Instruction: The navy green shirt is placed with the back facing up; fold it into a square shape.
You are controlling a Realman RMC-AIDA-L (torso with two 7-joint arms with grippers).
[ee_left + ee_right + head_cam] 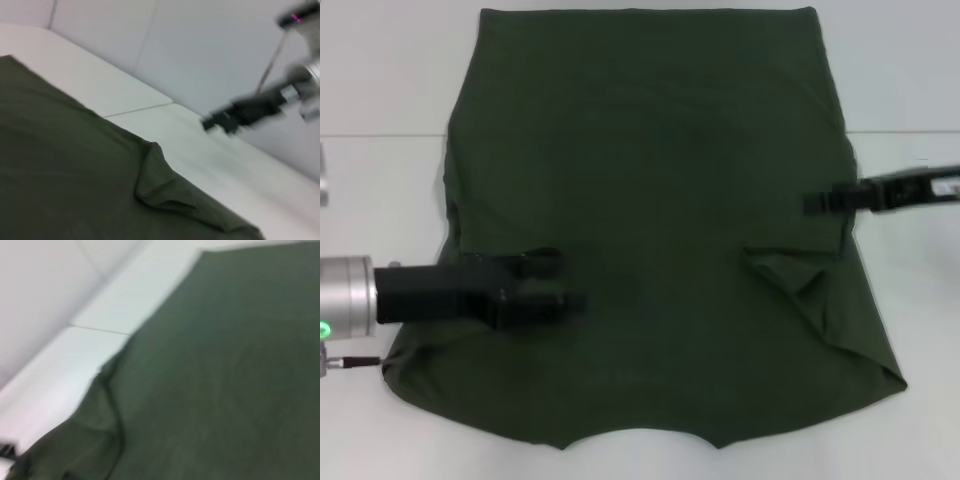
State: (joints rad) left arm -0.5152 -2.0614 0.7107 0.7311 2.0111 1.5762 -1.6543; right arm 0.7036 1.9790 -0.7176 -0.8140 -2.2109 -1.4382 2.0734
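Shirt [660, 230] lies flat on white table [380, 180], both sleeves folded in. Left gripper [565, 285] over its left sleeve area, right gripper [810, 203] at right edge; left is open, can't tell finger state on the right.

Light falls even and soft across the white worktop [390, 190] in the head view, bright without glare, so the navy green shirt [650, 220] reads as a flat dark mass whose creases barely show. Shadows are faint: only a thin dark rim lies under the shirt's near edge and beside the folded sleeve toward the worktop's right edge. The left claw [570, 285] is slightly soft against the cloth, and a small green lamp glows on its arm. The left wrist view is smeared, the right claw [220, 121] streaked most. The right wrist view is hazy throughout, the cloth's weave lost.
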